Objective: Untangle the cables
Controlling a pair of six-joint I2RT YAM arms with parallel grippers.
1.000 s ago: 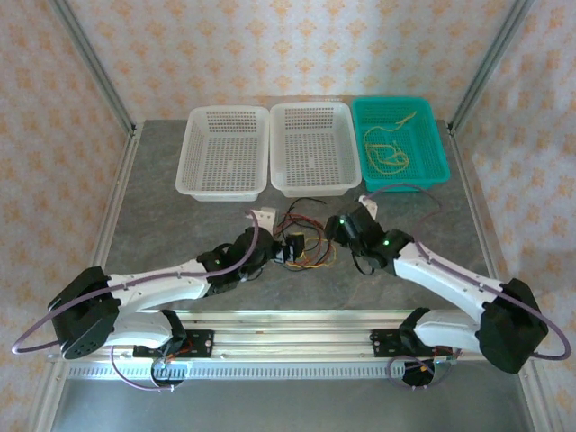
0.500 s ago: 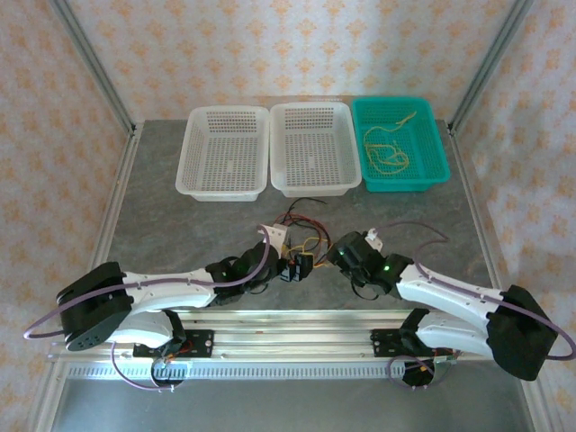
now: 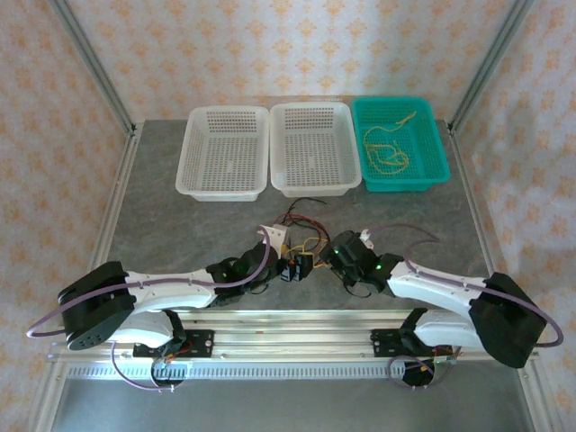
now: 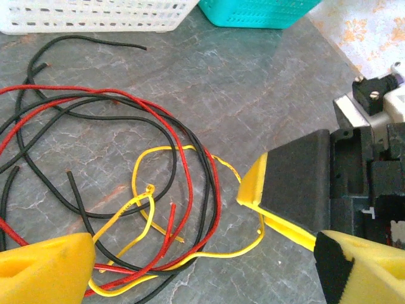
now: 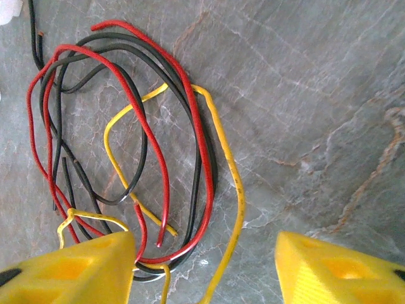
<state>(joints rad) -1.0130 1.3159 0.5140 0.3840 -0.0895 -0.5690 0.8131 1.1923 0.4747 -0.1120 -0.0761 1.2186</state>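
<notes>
Grey marbled surface [image 3: 162,207], far row of three baskets, edges nearly touching. Left: white perforated plastic basket [image 3: 187,173]. Wide bare stone near it, out to the left edge.

Left tool [image 4: 202,272]: yellow pads spread wide, nothing pinched. It sits low at centre, close to the near rail [image 3: 288,326], pointing right and far over the heap.

Centre: second white perforated basket [image 3: 310,187]. Just near it lies the tangle of thin red, black and yellow cables [image 3: 301,230], flat on the stone in overlapping loops. One loose black end [image 4: 126,45] reaches toward this basket's near wall, only a narrow strip of stone between. A yellow strand is knotted on the heap's near side [image 4: 149,190].

Right tool [image 5: 205,272]: pads apart, gripping nothing; a yellow strand [image 5: 231,183] runs across the gap between them. Its tip sits just beside the left tool's.

Right: teal plastic basket [image 3: 405,184] holding a loose yellow cable [image 3: 385,155]. Open stone near it, to the right edge.
</notes>
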